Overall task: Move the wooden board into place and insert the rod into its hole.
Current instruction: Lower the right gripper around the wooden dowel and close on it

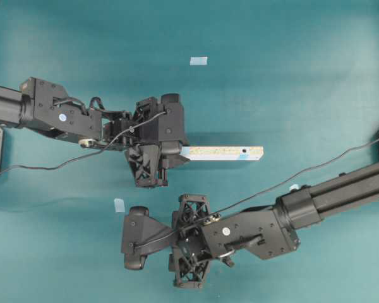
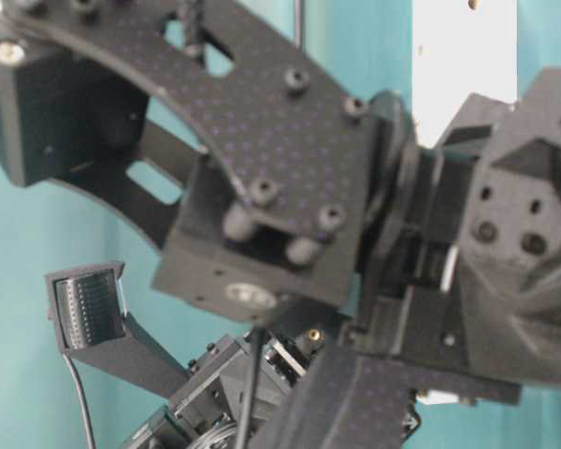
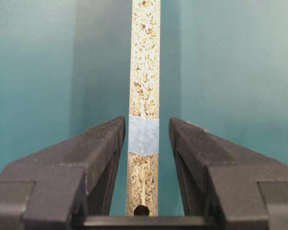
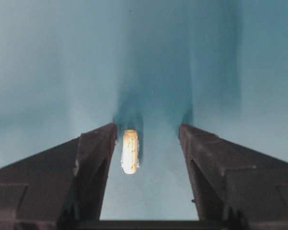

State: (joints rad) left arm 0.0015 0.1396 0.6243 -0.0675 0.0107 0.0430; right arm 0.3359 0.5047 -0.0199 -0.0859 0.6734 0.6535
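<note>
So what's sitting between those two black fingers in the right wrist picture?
The rod, a little cream dowel lying on the teal table. It sits near one finger, with bare table on its other side.

Left tool (image 3: pixel 144 139) part-closed — right tool (image 4: pixel 148 143) agape

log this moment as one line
left gripper: part-open around board, not gripped | right gripper: open around rod, not gripped

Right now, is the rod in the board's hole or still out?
Out. The rod lies on the table between the right gripper's open jaws, and the hole in the board shows dark and empty.
</note>
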